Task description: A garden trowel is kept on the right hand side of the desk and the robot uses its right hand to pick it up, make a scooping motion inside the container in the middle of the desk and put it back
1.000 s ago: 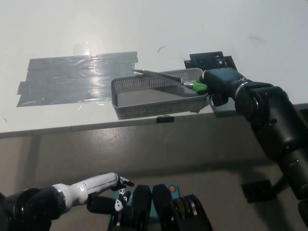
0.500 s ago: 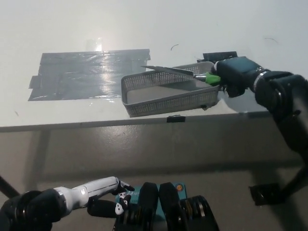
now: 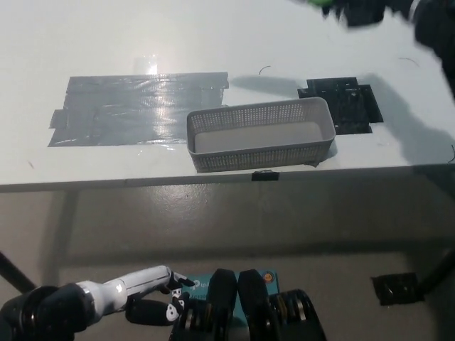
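The right robot hand (image 3: 364, 10) is at the far right, up at the top edge of the head view, raised well clear of the tabletop (image 3: 106, 42) and smeared by motion blur. A small bright green piece of the garden trowel (image 3: 319, 2) sticks out from the left side of that dark shape, so the hand is closed around the tool's grip. The fingers themselves are too blurred to make out, and the blade is out of view. A soft grey shadow (image 3: 274, 82) lies on the white surface below, just beyond the far rim of the container (image 3: 259, 155). This is a grey perforated basket, long and shallow, standing upright in the middle, close to the near edge of the tabletop, with its pale floor showing inside. To its left, partly tucked behind its far left corner, a wide patch of shiny grey tape (image 3: 135, 106) is stuck flat on the surface. To its right, just beside the far right corner, lies a flat black patch (image 3: 345, 105). A small black clip (image 3: 264, 175) sits on the near edge of the tabletop, right in front of the basket. The white left robot hand (image 3: 146, 283) rests low at the near left, below the tabletop and well apart from everything on it, fingers loosely stretched and holding nothing.
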Tool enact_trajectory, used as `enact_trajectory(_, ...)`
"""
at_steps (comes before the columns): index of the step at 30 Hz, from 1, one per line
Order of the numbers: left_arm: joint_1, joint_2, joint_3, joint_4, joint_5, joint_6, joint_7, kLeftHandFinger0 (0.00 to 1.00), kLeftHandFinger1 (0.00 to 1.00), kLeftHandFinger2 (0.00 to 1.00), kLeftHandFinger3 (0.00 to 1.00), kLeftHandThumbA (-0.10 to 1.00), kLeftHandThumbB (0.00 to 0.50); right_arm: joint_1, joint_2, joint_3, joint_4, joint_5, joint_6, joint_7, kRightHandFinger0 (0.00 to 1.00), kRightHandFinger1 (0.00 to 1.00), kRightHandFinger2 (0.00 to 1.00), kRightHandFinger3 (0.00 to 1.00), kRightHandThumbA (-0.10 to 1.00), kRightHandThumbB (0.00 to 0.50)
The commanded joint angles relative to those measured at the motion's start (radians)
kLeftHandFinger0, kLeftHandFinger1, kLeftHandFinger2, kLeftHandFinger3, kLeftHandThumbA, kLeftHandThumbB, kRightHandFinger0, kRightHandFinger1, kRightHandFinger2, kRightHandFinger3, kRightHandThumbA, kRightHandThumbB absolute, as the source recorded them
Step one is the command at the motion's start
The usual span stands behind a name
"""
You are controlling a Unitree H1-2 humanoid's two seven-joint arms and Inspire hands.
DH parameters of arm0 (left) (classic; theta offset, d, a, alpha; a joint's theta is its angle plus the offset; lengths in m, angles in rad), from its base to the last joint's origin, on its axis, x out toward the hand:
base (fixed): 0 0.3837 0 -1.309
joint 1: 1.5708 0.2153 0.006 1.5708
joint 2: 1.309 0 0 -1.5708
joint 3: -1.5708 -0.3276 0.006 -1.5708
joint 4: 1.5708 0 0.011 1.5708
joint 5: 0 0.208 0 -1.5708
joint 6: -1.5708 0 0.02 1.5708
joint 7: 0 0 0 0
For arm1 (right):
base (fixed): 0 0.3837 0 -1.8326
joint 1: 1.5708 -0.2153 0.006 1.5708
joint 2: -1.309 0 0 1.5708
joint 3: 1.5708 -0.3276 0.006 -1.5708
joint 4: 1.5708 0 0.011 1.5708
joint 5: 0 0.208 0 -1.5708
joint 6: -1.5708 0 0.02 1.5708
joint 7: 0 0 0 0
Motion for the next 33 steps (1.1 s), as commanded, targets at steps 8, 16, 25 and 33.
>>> enact_trajectory(8,0.015,0.019,0.033,-0.036,-0.002,0.013,0.006,1.00,0.99,0.99,1.00,1.00,0.000,-0.138,-0.098,-0.092,0.054,0.094,0.075,-0.107,0.00,0.07,0.37,0.31,-0.10,0.136)
enact_trajectory(16,0.033,0.024,0.050,-0.044,-0.017,0.013,0.019,1.00,1.00,0.99,1.00,1.00,0.000,-0.021,-0.175,-0.035,0.137,0.037,0.090,-0.180,0.00,0.19,0.47,0.38,-0.10,0.082)
enact_trajectory(25,0.048,0.031,0.062,-0.067,-0.018,0.013,0.035,1.00,0.98,0.98,1.00,1.00,0.000,0.166,-0.167,0.102,0.333,-0.024,0.087,-0.326,0.00,0.16,0.45,0.20,-0.10,0.000)
enact_trajectory(33,0.044,0.024,0.066,-0.069,-0.009,0.013,0.029,1.00,0.97,0.96,1.00,1.00,0.003,0.216,-0.118,0.134,0.329,-0.007,0.125,-0.326,0.00,0.26,0.56,0.08,-0.10,0.000)
